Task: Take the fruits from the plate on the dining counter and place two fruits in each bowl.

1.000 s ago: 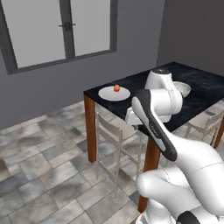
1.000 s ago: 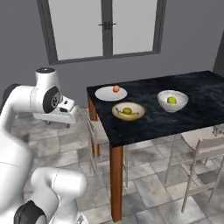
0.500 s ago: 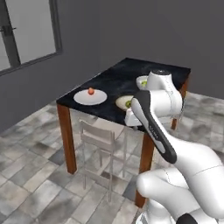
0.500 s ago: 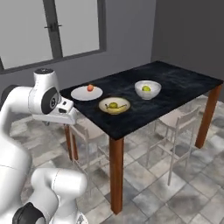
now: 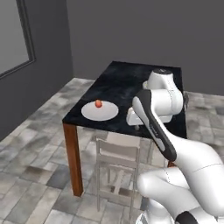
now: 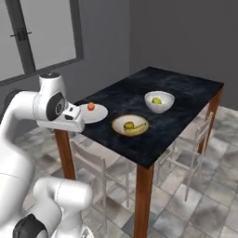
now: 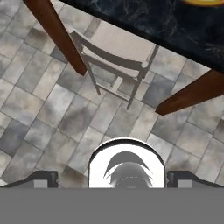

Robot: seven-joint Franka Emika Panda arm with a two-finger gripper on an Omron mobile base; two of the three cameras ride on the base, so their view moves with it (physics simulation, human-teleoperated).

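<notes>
White arm (image 5: 159, 98) across both bowls

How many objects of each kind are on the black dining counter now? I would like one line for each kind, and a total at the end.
Fruits: 4 (red-orange fruit on the plate, banana and a small round fruit in the tan-rimmed bowl, pear in the white bowl)
Bowls: 2 (tan-rimmed bowl, white bowl)
Plates: 1 (plate)
Total: 7
</notes>
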